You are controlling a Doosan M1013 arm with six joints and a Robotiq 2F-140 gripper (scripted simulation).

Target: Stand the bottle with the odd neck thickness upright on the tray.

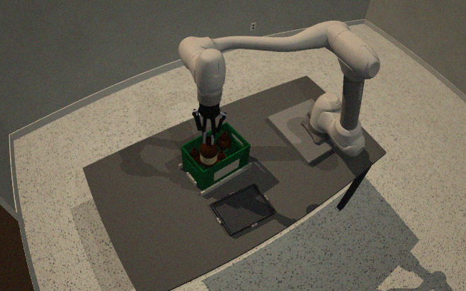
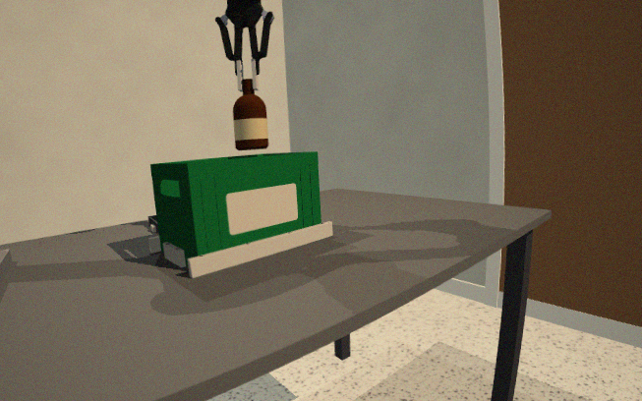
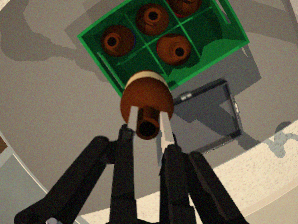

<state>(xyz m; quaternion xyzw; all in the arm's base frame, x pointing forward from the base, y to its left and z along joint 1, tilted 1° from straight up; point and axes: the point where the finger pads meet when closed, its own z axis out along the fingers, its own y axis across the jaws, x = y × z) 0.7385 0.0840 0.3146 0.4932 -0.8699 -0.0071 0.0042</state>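
Observation:
My gripper (image 1: 208, 140) (image 2: 247, 85) (image 3: 147, 119) is shut on the neck of a brown bottle (image 1: 208, 150) (image 2: 250, 108) (image 3: 145, 97) with a cream label. The bottle hangs upright, its base just above the rim of the green crate (image 1: 207, 178) (image 2: 173, 221) (image 3: 210, 68). Several other brown bottles stand in the crate's compartments, such as one at the left (image 3: 118, 41), one in the middle (image 3: 152, 19) and one nearer the tray side (image 3: 173, 49); another is cut by the wrist view's top edge. The dark tray (image 1: 221, 220) (image 3: 232, 105) lies flat beside the crate, with nothing on it.
Pale strips (image 1: 223, 182) (image 2: 262, 249) run along the crate's foot. A grey base plate (image 1: 288, 139) under the arm's foot is on the table (image 1: 148, 217) (image 2: 88, 318). Small pale blocks (image 1: 254, 225) sit at the tray's edges. The crate's walls rise around the standing bottles.

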